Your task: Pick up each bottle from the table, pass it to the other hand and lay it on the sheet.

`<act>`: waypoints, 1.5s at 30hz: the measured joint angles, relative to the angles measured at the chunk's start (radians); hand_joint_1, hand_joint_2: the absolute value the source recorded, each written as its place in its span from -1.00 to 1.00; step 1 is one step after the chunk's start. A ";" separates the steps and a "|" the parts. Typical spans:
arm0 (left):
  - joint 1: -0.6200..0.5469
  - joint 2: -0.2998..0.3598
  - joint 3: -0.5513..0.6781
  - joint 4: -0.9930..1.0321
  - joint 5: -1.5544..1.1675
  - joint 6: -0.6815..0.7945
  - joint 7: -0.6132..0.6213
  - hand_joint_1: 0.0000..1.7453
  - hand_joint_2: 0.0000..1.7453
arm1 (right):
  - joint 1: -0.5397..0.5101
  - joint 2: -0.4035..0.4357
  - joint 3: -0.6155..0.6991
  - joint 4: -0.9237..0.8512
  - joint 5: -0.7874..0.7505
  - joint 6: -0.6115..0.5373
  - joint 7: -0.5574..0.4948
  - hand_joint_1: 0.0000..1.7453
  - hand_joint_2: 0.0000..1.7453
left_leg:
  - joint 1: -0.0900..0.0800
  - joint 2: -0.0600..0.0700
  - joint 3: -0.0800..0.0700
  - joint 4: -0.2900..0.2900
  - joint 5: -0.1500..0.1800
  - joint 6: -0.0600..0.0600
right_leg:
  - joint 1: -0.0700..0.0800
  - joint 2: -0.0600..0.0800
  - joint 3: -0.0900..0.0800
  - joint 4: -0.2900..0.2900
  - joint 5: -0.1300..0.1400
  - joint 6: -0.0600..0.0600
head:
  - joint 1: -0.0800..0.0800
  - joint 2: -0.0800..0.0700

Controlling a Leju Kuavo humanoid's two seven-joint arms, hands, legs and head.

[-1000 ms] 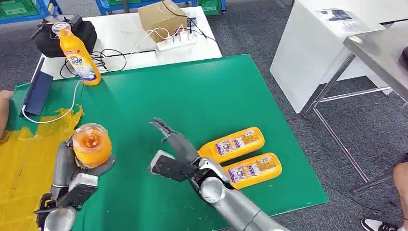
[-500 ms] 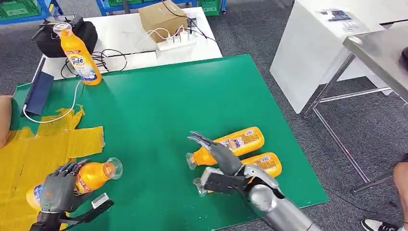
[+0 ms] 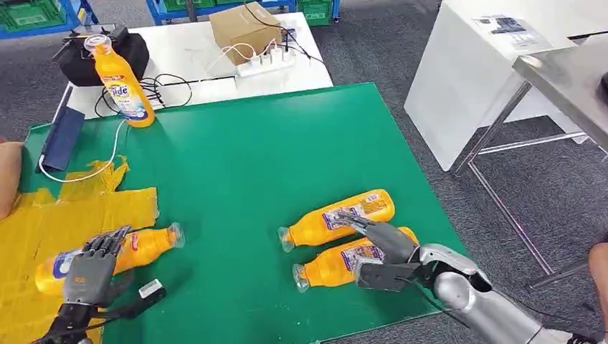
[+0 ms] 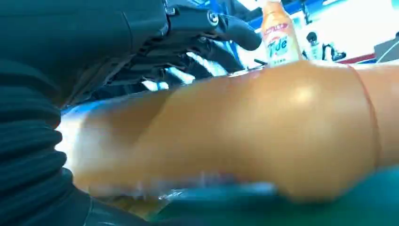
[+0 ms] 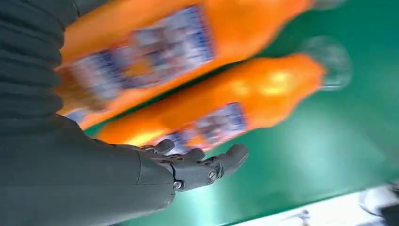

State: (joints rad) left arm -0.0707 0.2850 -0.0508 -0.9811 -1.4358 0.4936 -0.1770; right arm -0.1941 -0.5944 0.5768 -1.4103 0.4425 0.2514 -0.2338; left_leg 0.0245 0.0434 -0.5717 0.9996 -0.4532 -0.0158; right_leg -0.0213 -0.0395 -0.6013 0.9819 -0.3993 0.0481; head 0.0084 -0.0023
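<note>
An orange bottle [image 3: 147, 247] lies on its side, its base on the yellow sheet [image 3: 43, 215] and its cap end over the green mat [image 3: 272, 150]. My left hand [image 3: 89, 269] lies over its middle, fingers draped across it; in the left wrist view the bottle [image 4: 244, 127] sits right under the fingers [image 4: 207, 23]. Two more orange bottles lie side by side at the front right, the far one [image 3: 337, 215] and the near one [image 3: 333, 264]. My right hand [image 3: 380, 254] is spread above them, holding nothing; it shows as hand [image 5: 188, 165] beside the bottles [image 5: 226, 113]. A fourth bottle [image 3: 122, 82] stands upright at the far left.
Behind the mat a white table carries a black bag [image 3: 86, 61], a cardboard box [image 3: 244, 29], a power strip [image 3: 269, 63] and cables. A blue flat case [image 3: 61, 136] lies at the mat's far left. A person's arm [image 3: 7, 179] is at the left edge. A metal table [image 3: 559, 79] stands right.
My left hand has brought its bottle from upright down to lying across the sheet's edge. My right hand has moved right, from the mat's middle to over the two lying bottles.
</note>
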 measured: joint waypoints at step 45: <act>-0.445 -0.146 -0.102 0.037 0.860 -0.260 -0.432 -1.00 1.00 | -0.256 0.197 0.234 0.698 0.281 -0.174 0.055 1.00 1.00 | 0.042 0.065 0.059 0.006 -0.034 0.000 | 0.037 0.034 0.047 -0.019 -0.060 -0.009 | 0.003 0.000</act>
State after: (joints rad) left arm -0.5158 0.1392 -0.1525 -0.9439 -0.5757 0.2340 -0.6093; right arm -0.4501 -0.3975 0.8109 -0.7126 0.7233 0.0771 -0.1788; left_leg 0.0668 0.1080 -0.5131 1.0056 -0.4869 -0.0155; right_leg 0.0159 -0.0055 -0.5548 0.9633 -0.4590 0.0389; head 0.0111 -0.0023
